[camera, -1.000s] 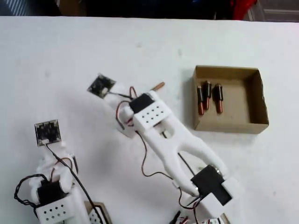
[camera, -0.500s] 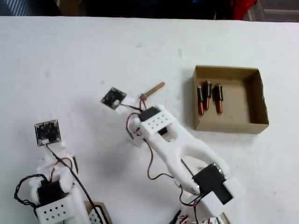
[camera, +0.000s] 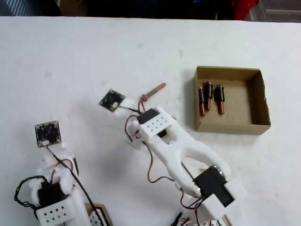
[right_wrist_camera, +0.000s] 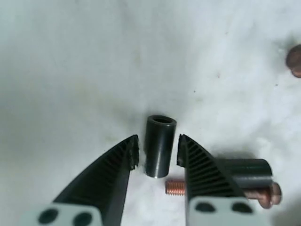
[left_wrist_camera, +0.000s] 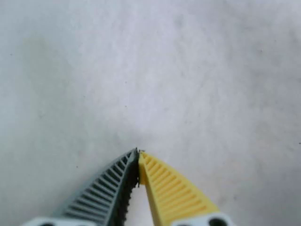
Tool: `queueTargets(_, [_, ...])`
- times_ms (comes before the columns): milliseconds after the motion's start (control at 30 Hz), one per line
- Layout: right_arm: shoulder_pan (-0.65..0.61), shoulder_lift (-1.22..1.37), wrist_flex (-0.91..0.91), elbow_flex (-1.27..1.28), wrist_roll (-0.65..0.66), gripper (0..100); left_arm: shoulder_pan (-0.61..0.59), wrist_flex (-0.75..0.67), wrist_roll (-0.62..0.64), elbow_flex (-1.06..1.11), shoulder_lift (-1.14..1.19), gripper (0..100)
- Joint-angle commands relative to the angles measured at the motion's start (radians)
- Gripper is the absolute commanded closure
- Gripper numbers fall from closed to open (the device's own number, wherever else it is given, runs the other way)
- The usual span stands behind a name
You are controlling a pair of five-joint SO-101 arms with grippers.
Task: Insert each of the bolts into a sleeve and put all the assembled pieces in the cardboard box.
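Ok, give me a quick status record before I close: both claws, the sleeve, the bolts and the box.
right claw: open, one finger each side of a sleeve, gaps on both sides
left claw: shut, empty, over bare table
that sleeve: lying on its side, no bolt in it
loose bolt: lying on the table, outside the cardboard box
box contents: three assembled pieces, side by side
other sleeve: lying with a bolt beside it, just beside the right claw
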Motion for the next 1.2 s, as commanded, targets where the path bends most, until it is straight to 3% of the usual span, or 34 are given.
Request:
queueTargets(0, [-0.004,0.048,0.005,-0.084,-0.005,88.5,-0.005,0.008,-0.003,-0.002,-0.008,98])
queueTargets(433, [0.01,0.177,0.031,-0.161,-0.009,88.8,-0.005,0.008,-0.003,-0.002,-0.008,98])
queueTargets(700, [0.013,0.2,0.031,-0.164,-0.009,97.8,-0.005,0.008,-0.003,-0.002,-0.008,98])
queueTargets(1167, [0.013,-0.199,0.219,-0.164,-0.009,98.2,-0.004,0.008,-0.002,-0.002,-0.008,98])
